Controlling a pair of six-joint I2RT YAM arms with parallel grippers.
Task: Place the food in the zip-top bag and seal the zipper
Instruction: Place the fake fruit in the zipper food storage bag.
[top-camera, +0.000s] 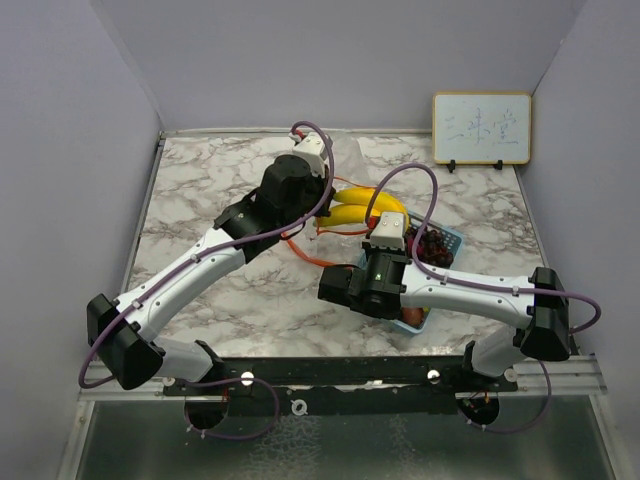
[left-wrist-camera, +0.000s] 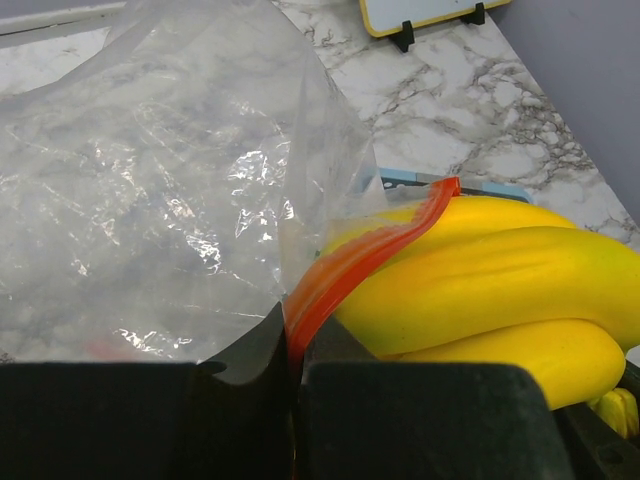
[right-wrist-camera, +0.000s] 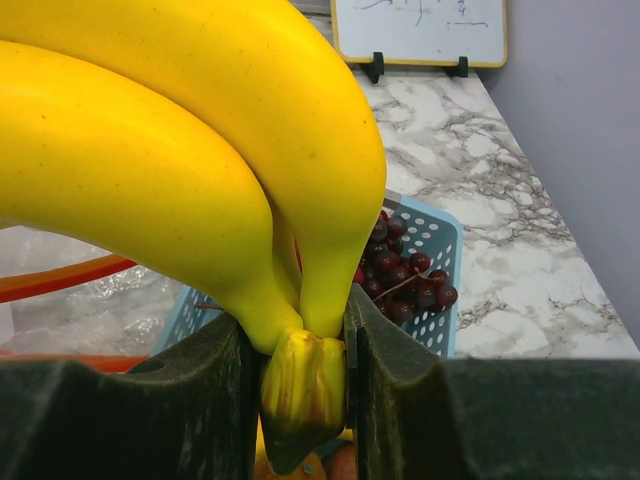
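The left tool (left-wrist-camera: 295, 365) is closed tight, its two dark pads pinching the orange-red zipper strip (left-wrist-camera: 370, 255) of the clear bag (left-wrist-camera: 150, 200) and holding that edge up off the marble tabletop (top-camera: 200, 190). The rest of the bag spreads crumpled to the left in the left wrist view. The right tool (right-wrist-camera: 300, 380) is part closed around the brown-tipped stem of the bananas (right-wrist-camera: 200, 170), with a pad pressed on each side of the stem, so the bunch is gripped and lifted clear of the tabletop. From above, the bananas hang between the two tools, just left of the light blue basket (right-wrist-camera: 435, 235), with their far ends pointing toward the bag. In the left wrist view the zipper strip lies across the top of the nearest banana and touches it; whether any of the bunch is already past the bag's mouth cannot be told. The dark grapes (right-wrist-camera: 405, 275) sit in the far end of the basket, behind the bananas in the right wrist view. A small reddish fruit (top-camera: 412, 316) shows at the near end of the basket, partly hidden under the right arm. A small whiteboard (top-camera: 481, 128) with a yellow frame stands at the far right of the tabletop, well apart from the food.
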